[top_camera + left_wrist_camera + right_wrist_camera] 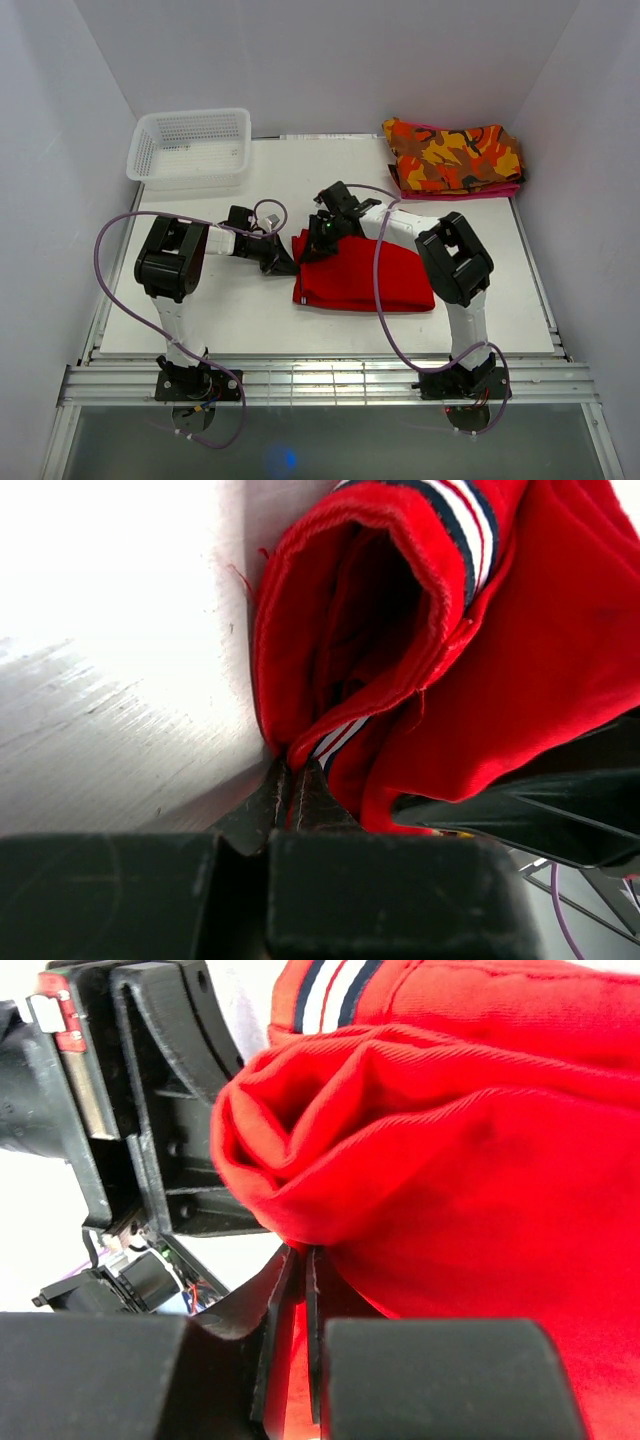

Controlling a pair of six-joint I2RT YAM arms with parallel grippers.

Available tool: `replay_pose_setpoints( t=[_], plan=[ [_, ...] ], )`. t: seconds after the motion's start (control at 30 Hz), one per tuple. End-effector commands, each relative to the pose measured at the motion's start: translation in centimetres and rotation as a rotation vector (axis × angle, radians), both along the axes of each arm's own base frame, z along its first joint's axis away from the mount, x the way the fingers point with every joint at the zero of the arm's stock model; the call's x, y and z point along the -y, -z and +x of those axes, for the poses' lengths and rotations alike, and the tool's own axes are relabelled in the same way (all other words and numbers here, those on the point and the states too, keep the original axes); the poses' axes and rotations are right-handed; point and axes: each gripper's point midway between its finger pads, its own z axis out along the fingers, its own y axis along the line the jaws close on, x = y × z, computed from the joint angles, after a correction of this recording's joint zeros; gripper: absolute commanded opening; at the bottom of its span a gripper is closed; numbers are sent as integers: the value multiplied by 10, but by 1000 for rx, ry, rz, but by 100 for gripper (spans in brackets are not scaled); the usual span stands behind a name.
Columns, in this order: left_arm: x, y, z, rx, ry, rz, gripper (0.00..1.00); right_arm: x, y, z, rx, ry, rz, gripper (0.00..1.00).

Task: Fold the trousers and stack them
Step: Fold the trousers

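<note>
The bright red trousers (362,275) lie folded into a compact block at the middle of the white table. My left gripper (283,262) is at their left end, shut on the cloth by the striped waistband (340,735). My right gripper (322,238) is near the middle of the block's left edge, shut on a fold of red cloth (300,1250). The two grippers are close together. The trousers fill the upper right part of the left wrist view (480,660) and most of the right wrist view (470,1160).
A folded orange, red and yellow camouflage garment (452,157) lies at the table's far right corner. A white plastic basket (190,148) stands at the far left corner. White walls close in the table on three sides.
</note>
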Motion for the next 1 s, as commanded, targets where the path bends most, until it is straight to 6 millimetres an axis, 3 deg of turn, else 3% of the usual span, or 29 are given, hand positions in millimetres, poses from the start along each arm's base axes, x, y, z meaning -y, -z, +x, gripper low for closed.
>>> replay_pose_setpoints(
  t=[0.0, 0.17, 0.33, 0.53, 0.63, 0.73, 0.77, 0.83, 0.87, 0.9, 0.97],
  plan=[
    [-22, 58, 5, 29, -55, 272, 0, -22, -11, -5, 6, -28, 63, 12],
    [-26, 50, 9, 36, -56, 272, 7, -32, -32, 4, 64, -68, 130, 29],
    [-41, 43, 16, 38, -79, 278, 17, -37, -63, 11, 133, -97, 194, 61],
    [-59, 36, 30, 64, -117, 285, 41, -28, -105, 11, 274, -117, 245, 90],
    [-71, 28, 37, 75, -147, 282, 54, -16, -136, 19, 378, -152, 288, 96],
    [-83, 9, 44, 104, -176, 241, 63, 10, -161, 33, 497, -187, 317, 90],
    [-85, -3, 48, 135, -180, 226, 64, 27, -165, 46, 524, -171, 311, 90],
    [-92, -23, 57, 196, -189, 186, 65, 51, -173, 44, 553, -185, 314, 90],
    [-93, -35, 62, 256, -172, 174, 65, 74, -174, 56, 601, -174, 288, 90],
    [-92, -62, 72, 355, -156, 152, 65, 89, -177, 48, 620, -188, 293, 90],
    [-86, -96, 75, 489, -91, 99, 65, 125, -168, 50, 651, -189, 228, 90]
  ],
)
